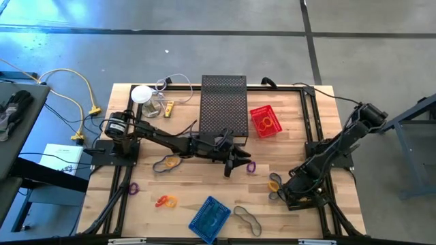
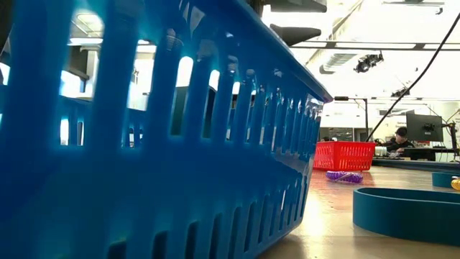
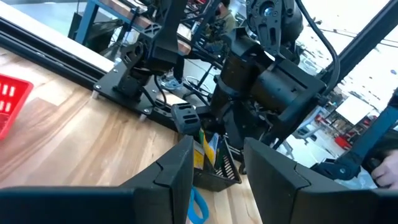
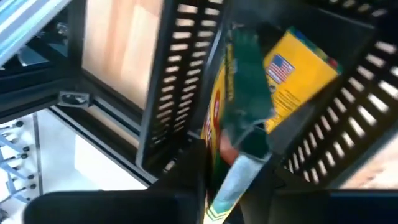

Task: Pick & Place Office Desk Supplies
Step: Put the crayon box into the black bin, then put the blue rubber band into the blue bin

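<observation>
Bright overhead light (window glare behind), blurred blue basket (image 2: 144, 144) close up

- The table (image 1: 204, 187) is pale wood with visible grain and a smooth finish.
- The blue basket (image 2: 144, 144) is glossy slotted plastic.
- The red basket (image 1: 265, 121) looks like plastic.
- The tall black box (image 1: 223, 105) is matt perforated mesh.
- The yellow packet (image 4: 292, 74) is printed cardboard.

No legible txt, small flag mark on yellow packet (image 4: 292, 81)
</observation>
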{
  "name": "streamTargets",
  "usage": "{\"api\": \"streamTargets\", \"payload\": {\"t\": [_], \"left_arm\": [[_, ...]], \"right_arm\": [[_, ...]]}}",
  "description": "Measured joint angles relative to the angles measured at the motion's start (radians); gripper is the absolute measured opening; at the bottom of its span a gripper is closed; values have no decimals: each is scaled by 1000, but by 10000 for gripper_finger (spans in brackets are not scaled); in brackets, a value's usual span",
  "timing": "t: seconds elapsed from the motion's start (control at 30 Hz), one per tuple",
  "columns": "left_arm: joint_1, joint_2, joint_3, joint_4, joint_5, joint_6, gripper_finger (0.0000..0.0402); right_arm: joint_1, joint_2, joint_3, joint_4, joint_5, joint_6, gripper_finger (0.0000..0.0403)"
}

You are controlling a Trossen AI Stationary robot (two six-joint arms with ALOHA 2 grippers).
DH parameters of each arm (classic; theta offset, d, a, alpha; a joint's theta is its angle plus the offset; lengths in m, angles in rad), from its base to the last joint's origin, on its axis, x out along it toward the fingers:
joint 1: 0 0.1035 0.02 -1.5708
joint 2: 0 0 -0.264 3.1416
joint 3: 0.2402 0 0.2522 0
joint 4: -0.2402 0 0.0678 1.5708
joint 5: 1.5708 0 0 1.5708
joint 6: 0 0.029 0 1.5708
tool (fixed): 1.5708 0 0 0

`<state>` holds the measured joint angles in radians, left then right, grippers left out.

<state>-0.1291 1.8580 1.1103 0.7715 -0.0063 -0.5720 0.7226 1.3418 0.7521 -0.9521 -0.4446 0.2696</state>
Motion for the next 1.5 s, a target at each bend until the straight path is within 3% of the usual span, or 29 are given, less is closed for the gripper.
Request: {"api": "streamTargets", "payload": {"t": [0.4,0.67,0.8,1.03,1.17,1.3,1.4,1.5], "left_arm": [[7,1,0,0,1,0,137],[63,1,0,-1,133,-1,137],[91,1,0,-1,140,15,137],[66,-47,0,-42,196,357,137],[8,-121,0,-235,150,451,137],[-49,-266,0,-564,45,476,137],[-88,-375,0,-812,-72,457,137],[-116,-452,0,-1014,-140,416,137]], "right_arm": [[-5,0,12,24,-18,112,165],[-6,0,154,-148,157,127,157],[-19,0,235,-206,202,142,145],[-48,0,289,-111,318,256,127],[-51,0,288,63,445,261,118],[-51,0,288,220,600,227,109],[-52,2,288,253,684,244,103],[-72,16,288,223,755,377,99]]}}
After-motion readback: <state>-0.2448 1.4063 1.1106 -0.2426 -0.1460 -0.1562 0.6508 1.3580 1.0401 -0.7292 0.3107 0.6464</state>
